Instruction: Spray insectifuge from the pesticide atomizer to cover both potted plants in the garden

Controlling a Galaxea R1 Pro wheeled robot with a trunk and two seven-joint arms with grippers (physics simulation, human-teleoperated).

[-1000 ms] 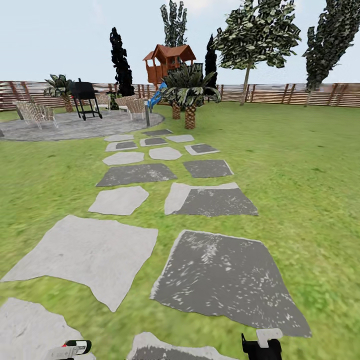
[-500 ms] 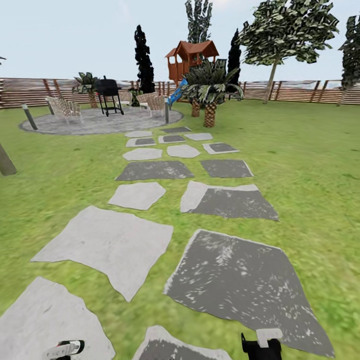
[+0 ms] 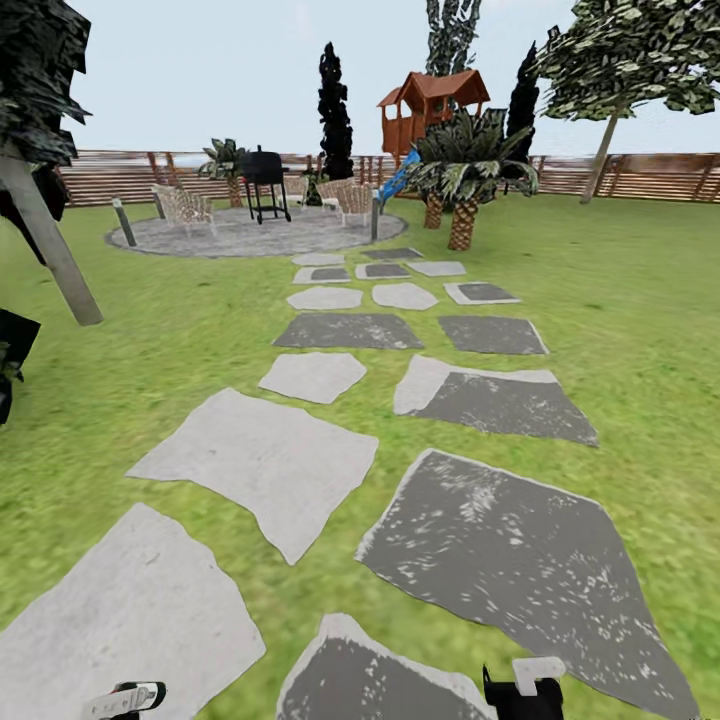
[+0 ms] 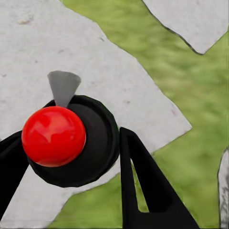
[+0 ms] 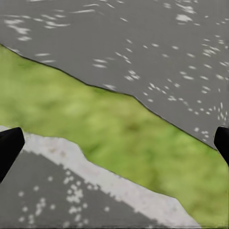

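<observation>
Holding the pesticide atomizer (image 4: 67, 143) between its two dark fingers (image 4: 148, 191), the left gripper (image 3: 125, 698) is sitting at the lower edge of the head view, above a pale stepping stone (image 3: 120, 610). In the left wrist view the bottle is appearing end-on: a red ball cap (image 4: 53, 136) on a round black body, with a grey tapered nozzle (image 4: 63, 87) projecting sideways from it. The long axis is therefore running along the camera's line of sight toward the ground, so the bottle is probably standing near upright, though this end-on view is giving no firm reading of any tilt. The nozzle is pointing away from the fingers, across the pale stone.

The right gripper (image 3: 523, 692) is carrying nothing; its fingers are standing wide apart over a strip of grass (image 5: 109, 119) between two darker stones.

Judging progress: the pick-up is complete, while spraying is not yet begun. No low leafy rosette is identifiable on the lawn (image 3: 620, 300) ahead.

Farther off, the stone path is leading to the round paved patio (image 3: 250, 232) with a black grill (image 3: 264, 180) and chairs, a palm (image 3: 465, 175) beside it, and the slatted fence (image 3: 640, 175) behind.
</observation>
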